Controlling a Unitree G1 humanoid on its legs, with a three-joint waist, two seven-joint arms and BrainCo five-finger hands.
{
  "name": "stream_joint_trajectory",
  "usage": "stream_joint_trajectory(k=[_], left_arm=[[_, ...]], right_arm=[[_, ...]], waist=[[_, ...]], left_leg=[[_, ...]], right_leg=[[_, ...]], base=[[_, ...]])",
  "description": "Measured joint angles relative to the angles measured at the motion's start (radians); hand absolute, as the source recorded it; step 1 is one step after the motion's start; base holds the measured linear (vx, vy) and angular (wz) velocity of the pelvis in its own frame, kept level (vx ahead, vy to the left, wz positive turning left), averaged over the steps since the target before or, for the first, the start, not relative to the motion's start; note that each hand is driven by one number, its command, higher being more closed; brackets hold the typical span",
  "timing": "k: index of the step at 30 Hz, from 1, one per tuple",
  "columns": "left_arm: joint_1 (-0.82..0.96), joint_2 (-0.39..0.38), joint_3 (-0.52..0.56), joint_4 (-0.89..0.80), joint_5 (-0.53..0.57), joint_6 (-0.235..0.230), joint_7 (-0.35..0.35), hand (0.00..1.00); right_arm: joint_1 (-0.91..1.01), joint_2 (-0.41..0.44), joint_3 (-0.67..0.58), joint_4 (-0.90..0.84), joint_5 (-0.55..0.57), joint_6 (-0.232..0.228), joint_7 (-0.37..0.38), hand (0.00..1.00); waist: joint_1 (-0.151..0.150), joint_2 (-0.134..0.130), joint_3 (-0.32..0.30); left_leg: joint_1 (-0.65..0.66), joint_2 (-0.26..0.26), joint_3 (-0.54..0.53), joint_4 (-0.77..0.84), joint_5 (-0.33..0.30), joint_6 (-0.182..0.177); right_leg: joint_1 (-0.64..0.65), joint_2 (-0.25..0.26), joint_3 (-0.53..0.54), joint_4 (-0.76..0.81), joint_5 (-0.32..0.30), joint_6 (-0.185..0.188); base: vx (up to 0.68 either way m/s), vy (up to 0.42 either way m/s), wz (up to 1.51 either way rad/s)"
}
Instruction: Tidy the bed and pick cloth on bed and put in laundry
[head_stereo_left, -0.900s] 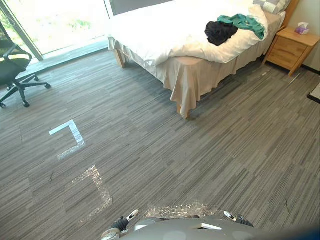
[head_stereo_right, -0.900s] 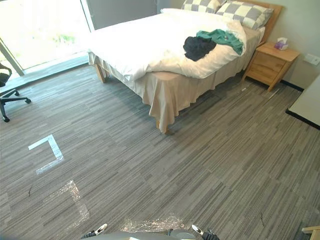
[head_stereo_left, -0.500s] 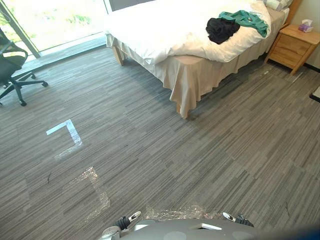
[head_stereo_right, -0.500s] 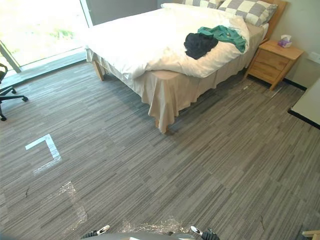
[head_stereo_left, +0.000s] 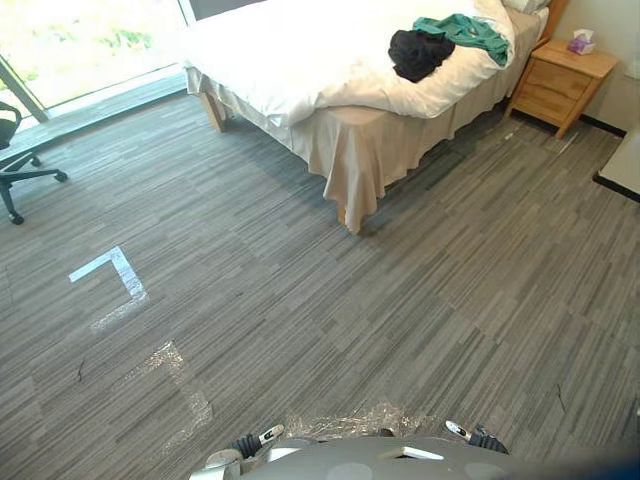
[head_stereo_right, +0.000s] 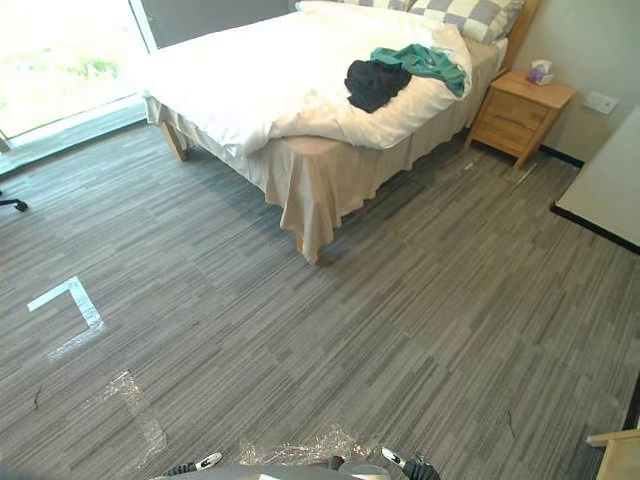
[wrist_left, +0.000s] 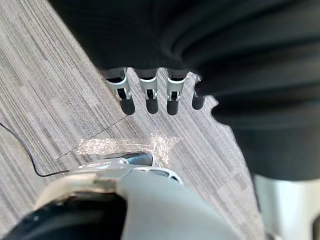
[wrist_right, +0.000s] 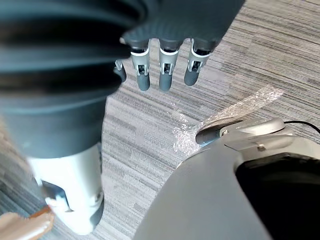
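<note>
left eye view: the black cloth (head_stereo_left: 418, 52) and green cloth (head_stereo_left: 465, 28) lie touching each other on the bed (head_stereo_left: 290, 60), near its head end; an office chair (head_stereo_left: 15, 165) is cut by the edge.
right eye view: checked pillows (head_stereo_right: 470, 12) are cut off at the top.
left wrist view: the left hand (wrist_left: 147, 90) hangs over the floor (wrist_left: 50, 75), fingers straight, slightly apart, empty.
right wrist view: the right hand (wrist_right: 165, 70) hangs likewise, fingers straight and empty.
</note>
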Motion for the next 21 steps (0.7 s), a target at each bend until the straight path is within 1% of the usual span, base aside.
stream_joint_trajectory(k=[1, 2, 3, 4, 5, 6, 7, 8, 9, 10, 11, 12, 13, 14, 15, 16, 17, 18, 19, 20, 21], left_arm=[[-0.008, 0.002, -0.005, 0.000, 0.000, -0.004, -0.001, 0.00], [-0.015, 0.006, -0.013, 0.002, 0.000, -0.008, -0.001, 0.00], [-0.019, 0.006, -0.015, 0.002, -0.001, -0.009, -0.001, 0.00], [-0.026, 0.008, -0.023, 0.003, -0.001, -0.017, 0.000, 0.00], [-0.036, 0.012, -0.028, 0.002, -0.002, -0.024, 0.000, 0.00], [-0.042, 0.017, -0.037, 0.002, -0.004, -0.027, 0.000, 0.00], [-0.048, 0.026, -0.050, 0.002, -0.004, -0.029, 0.001, 0.00], [-0.054, 0.031, -0.062, 0.002, -0.011, -0.038, 0.003, 0.00], [-0.053, 0.033, -0.063, 0.002, -0.012, -0.041, 0.003, 0.00], [-0.057, 0.036, -0.063, 0.003, -0.012, -0.042, 0.003, 0.00], [-0.061, 0.041, -0.066, 0.005, -0.009, -0.042, 0.003, 0.00], [-0.066, 0.043, -0.066, 0.006, -0.007, -0.042, 0.003, 0.00], [-0.069, 0.044, -0.067, 0.006, -0.006, -0.043, 0.002, 0.00], [-0.076, 0.045, -0.068, 0.006, -0.004, -0.044, -0.005, 0.00], [-0.082, 0.044, -0.067, 0.007, -0.002, -0.042, -0.019, 0.00], [-0.084, 0.045, -0.068, 0.008, -0.001, -0.039, -0.030, 0.00], [-0.086, 0.051, -0.068, 0.008, 0.000, -0.038, -0.044, 0.00], [-0.090, 0.066, -0.067, 0.010, -0.001, -0.038, -0.051, 0.00], [-0.098, 0.064, -0.064, 0.021, -0.001, -0.039, -0.052, 0.00], [-0.106, 0.054, -0.064, 0.041, 0.001, -0.040, -0.052, 0.00], [-0.112, 0.043, -0.071, 0.040, 0.001, -0.043, -0.064, 0.00]], right_arm=[[-0.003, 0.001, 0.000, 0.000, 0.008, -0.001, 0.006, 0.00], [-0.005, 0.002, 0.000, -0.001, 0.017, -0.002, 0.007, 0.00], [-0.008, 0.002, 0.000, -0.001, 0.018, -0.004, 0.008, 0.00], [-0.017, 0.002, 0.000, -0.002, 0.025, -0.006, 0.007, 0.00], [-0.023, 0.003, -0.001, -0.008, 0.027, -0.006, 0.004, 0.00], [-0.026, 0.007, -0.001, -0.013, 0.031, -0.006, 0.002, 0.00], [-0.027, 0.013, -0.001, -0.023, 0.040, -0.004, -0.003, 0.00], [-0.029, 0.013, 0.001, -0.031, 0.046, 0.001, -0.004, 0.00], [-0.030, 0.015, 0.001, -0.033, 0.046, 0.001, -0.005, 0.00], [-0.035, 0.020, -0.003, -0.035, 0.050, 0.001, -0.005, 0.00], [-0.044, 0.016, -0.014, -0.035, 0.067, 0.003, -0.007, 0.00], [-0.043, 0.021, -0.022, -0.035, 0.074, 0.002, -0.007, 0.00], [-0.042, 0.022, -0.023, -0.033, 0.078, 0.002, -0.006, 0.00], [-0.043, 0.021, -0.026, -0.032, 0.087, 0.001, -0.005, 0.00], [-0.043, 0.020, -0.027, -0.040, 0.098, 0.001, -0.005, 0.00], [-0.044, 0.021, -0.026, -0.049, 0.103, 0.002, -0.005, 0.00], [-0.036, 0.025, -0.027, -0.054, 0.103, 0.001, -0.006, 0.00], [-0.023, 0.031, -0.029, -0.057, 0.102, 0.002, -0.009, 0.00], [-0.014, 0.031, -0.034, -0.049, 0.102, 0.003, -0.010, 0.00], [-0.007, 0.031, -0.043, -0.044, 0.102, 0.002, -0.010, 0.00], [-0.011, 0.031, -0.059, -0.048, 0.101, 0.000, -0.006, 0.00]], waist=[[-0.001, -0.001, 0.007], [-0.009, -0.001, 0.007], [-0.011, 0.004, 0.010], [-0.012, 0.001, 0.019], [-0.022, 0.001, 0.033], [-0.025, -0.005, 0.044], [-0.026, -0.015, 0.056], [-0.019, -0.020, 0.065], [-0.018, -0.025, 0.069], [-0.019, -0.028, 0.089], [-0.037, -0.019, 0.123], [-0.048, -0.021, 0.128], [-0.051, -0.020, 0.129], [-0.049, -0.014, 0.133], [-0.050, -0.007, 0.145], [-0.052, -0.006, 0.145], [-0.052, -0.013, 0.149], [-0.054, -0.036, 0.163], [-0.055, -0.039, 0.178], [-0.063, -0.005, 0.190], [-0.079, 0.017, 0.179]], left_leg=[[-0.011, 0.004, 0.009, 0.003, -0.001, 0.001], [-0.032, 0.008, 0.013, 0.012, -0.002, 0.003], [-0.037, 0.010, 0.017, 0.015, -0.002, 0.002], [-0.052, 0.016, 0.026, 0.022, -0.004, 0.000], [-0.064, 0.020, 0.030, 0.041, -0.010, 0.002], [-0.065, 0.018, 0.031, 0.048, -0.014, 0.003], [-0.063, 0.013, 0.035, 0.054, -0.019, 0.010], [-0.052, 0.011, 0.058, 0.066, -0.033, 0.008], [-0.042, 0.011, 0.071, 0.070, -0.040, 0.007], [-0.005, 0.015, 0.089, 0.067, -0.048, 0.012], [0.048, 0.027, 0.097, 0.068, -0.062, 0.009], [0.063, 0.043, 0.099, 0.078, -0.076, 0.001], [0.065, 0.055, 0.101, 0.089, -0.088, -0.009], [0.069, 0.089, 0.116, 0.115, -0.123, -0.025], [0.078, 0.122, 0.124, 0.135, -0.148, -0.054], [0.079, 0.137, 0.132, 0.141, -0.158, -0.068], [0.089, 0.142, 0.142, 0.138, -0.168, -0.084], [0.117, 0.135, 0.144, 0.139, -0.186, -0.113], [0.157, 0.146, 0.146, 0.141, -0.206, -0.130], [0.181, 0.173, 0.156, 0.144, -0.218, -0.110], [0.180, 0.201, 0.158, 0.164, -0.185, -0.068]], right_leg=[[-0.015, 0.003, 0.008, 0.000, 0.000, -0.001], [-0.034, 0.006, 0.010, 0.003, -0.001, -0.003], [-0.043, 0.007, 0.011, 0.016, -0.006, -0.009], [-0.089, 0.010, 0.011, 0.079, -0.039, -0.030], [-0.149, 0.007, 0.001, 0.196, -0.098, -0.027], [-0.179, 0.000, -0.004, 0.264, -0.136, -0.017], [-0.222, -0.013, -0.015, 0.366, -0.175, 0.017], [-0.310, -0.036, -0.065, 0.569, -0.192, 0.056], [-0.349, -0.049, -0.086, 0.649, -0.190, 0.059], [-0.380, -0.068, -0.115, 0.769, -0.174, 0.091], [-0.411, -0.119, -0.180, 0.872, -0.233, 0.057], [-0.423, -0.147, -0.198, 0.857, -0.257, 0.050], [-0.433, -0.158, -0.203, 0.824, -0.258, 0.055], [-0.453, -0.165, -0.207, 0.709, -0.237, 0.067], [-0.472, -0.168, -0.211, 0.562, -0.171, 0.064], [-0.487, -0.171, -0.210, 0.470, -0.121, 0.070], [-0.501, -0.190, -0.210, 0.357, -0.055, 0.093], [-0.518, -0.234, -0.204, 0.294, -0.020, 0.122], [-0.515, -0.251, -0.217, 0.315, 0.073, 0.110], [-0.524, -0.232, -0.225, 0.386, 0.087, 0.100], [-0.577, -0.219, -0.224, 0.505, 0.054, 0.054]], base=[[-0.03, -0.083, -0.24], [-0.01, -0.083, -0.20], [0.00, -0.079, -0.14], [0.04, -0.058, -0.11], [0.04, -0.056, -0.07], [0.04, -0.045, 0.00], [0.05, -0.058, -0.21], [0.06, -0.053, -0.32], [0.10, -0.058, -0.52], [0.09, -0.033, -0.39], [0.13, -0.022, -0.30], [0.11, -0.018, -0.15], [0.15, -0.069, -0.22], [0.21, -0.165, -0.39], [0.25, -0.200, -0.42], [0.33, -0.233, -0.35], [0.35, -0.251, -0.19], [0.37, -0.273, -0.15], [0.40, -0.293, -0.04], [0.53, -0.368, 0.03], [0.52, -0.376, 0.00]])
